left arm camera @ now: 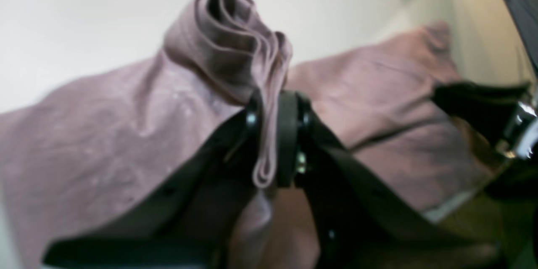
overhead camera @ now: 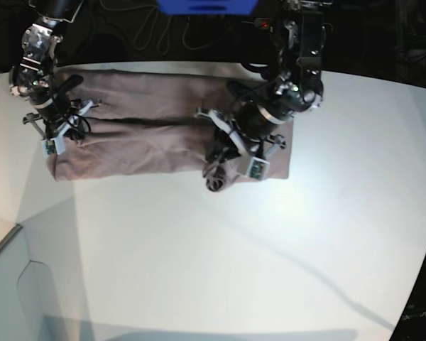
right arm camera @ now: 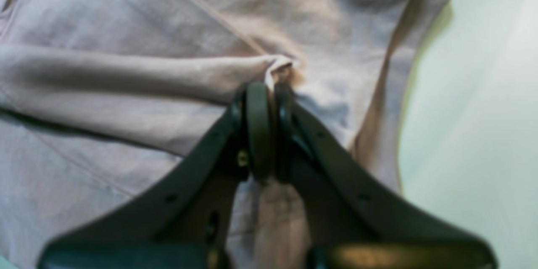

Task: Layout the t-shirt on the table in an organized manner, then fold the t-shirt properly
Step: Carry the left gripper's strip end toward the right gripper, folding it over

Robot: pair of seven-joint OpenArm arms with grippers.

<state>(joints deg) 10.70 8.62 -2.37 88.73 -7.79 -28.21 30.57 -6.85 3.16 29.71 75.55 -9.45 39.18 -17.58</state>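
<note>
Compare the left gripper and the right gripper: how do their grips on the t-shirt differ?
The left gripper holds a thick rolled bunch of the t-shirt; the right gripper pinches only a thin fold. In the base view the left works near the shirt's right end, the right at its left end. Both have their jaws shut on cloth.

This looks like a robotics lab bench, not a home. My two arms work over a wide, bare white table (overhead camera: 220,249) with a curved edge, and nothing domestic sits on it. Behind the table the backdrop is dark, with loose black cables (overhead camera: 163,32) trailing across it and a blue box-like object (overhead camera: 206,6) at the top edge. Small cameras are strapped to my wrists, which suits a test rig.
</note>
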